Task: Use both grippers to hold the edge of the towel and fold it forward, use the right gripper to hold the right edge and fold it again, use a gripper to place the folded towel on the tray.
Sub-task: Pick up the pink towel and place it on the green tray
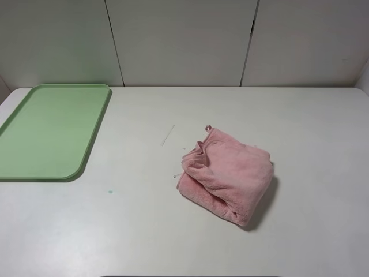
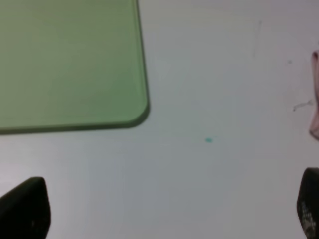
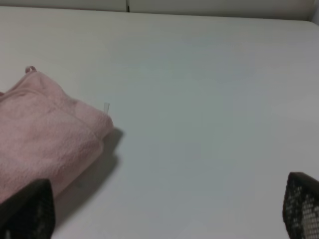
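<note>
The pink towel (image 1: 226, 173) lies bunched and loosely folded on the white table, right of centre, its small loop (image 1: 208, 128) at the far corner. The light-green tray (image 1: 49, 131) rests flat at the far left with nothing on it. Neither arm shows in the exterior high view. In the left wrist view my left gripper (image 2: 164, 211) stands open over bare table, with the tray's corner (image 2: 142, 112) ahead and a sliver of towel (image 2: 314, 94) at the frame's edge. My right gripper (image 3: 167, 211) is open too, the towel (image 3: 45, 137) beside one fingertip (image 3: 30, 211), not touching.
A small teal speck (image 1: 110, 191) marks the table between tray and towel. A thin pale thread (image 1: 168, 135) lies just beyond the towel. White wall panels (image 1: 181, 40) close off the table's far edge.
</note>
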